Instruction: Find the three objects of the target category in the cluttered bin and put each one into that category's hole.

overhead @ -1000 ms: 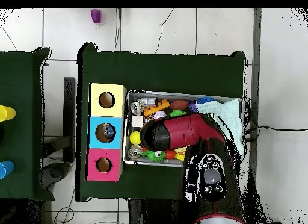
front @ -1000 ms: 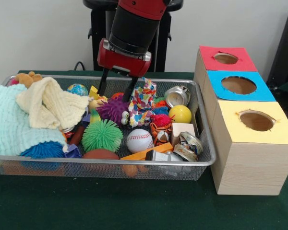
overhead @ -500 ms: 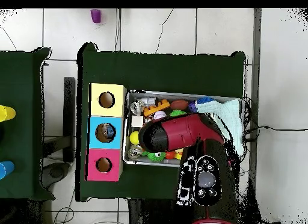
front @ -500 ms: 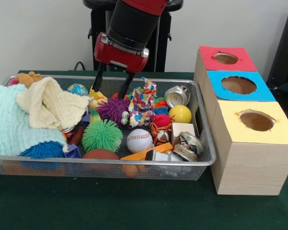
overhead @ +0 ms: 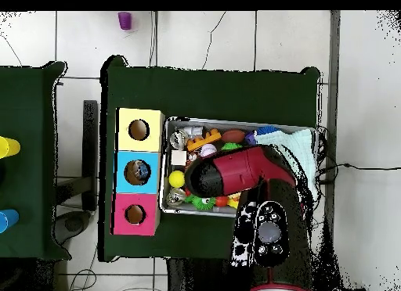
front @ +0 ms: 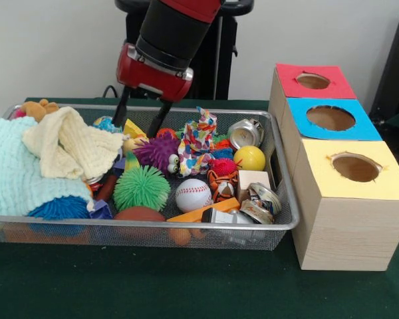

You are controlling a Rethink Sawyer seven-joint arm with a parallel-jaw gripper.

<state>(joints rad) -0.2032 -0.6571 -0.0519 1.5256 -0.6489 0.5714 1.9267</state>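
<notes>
hand (front: 137, 123) hangs open and empty over the cluttered bin (front: 279, 199).

Arm (front: 169, 30) enters from above, tilted. Gripper (front: 136, 126) points down, fingers (front: 122, 110) spread apart, nothing btwn them. Red wrist housing directly above.

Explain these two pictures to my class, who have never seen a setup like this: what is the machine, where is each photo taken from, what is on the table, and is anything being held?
The machine is a red and black robot arm ending in a gripper, a two-fingered claw. One picture looks across the table; the other looks straight down from above. On the green table sits a wire bin full of toys, balls, cans and two cloths. Beside it stand three wooden boxes, topped red, blue and yellow, each with a round hole. The claw is open above the toys and holds nothing.
</notes>
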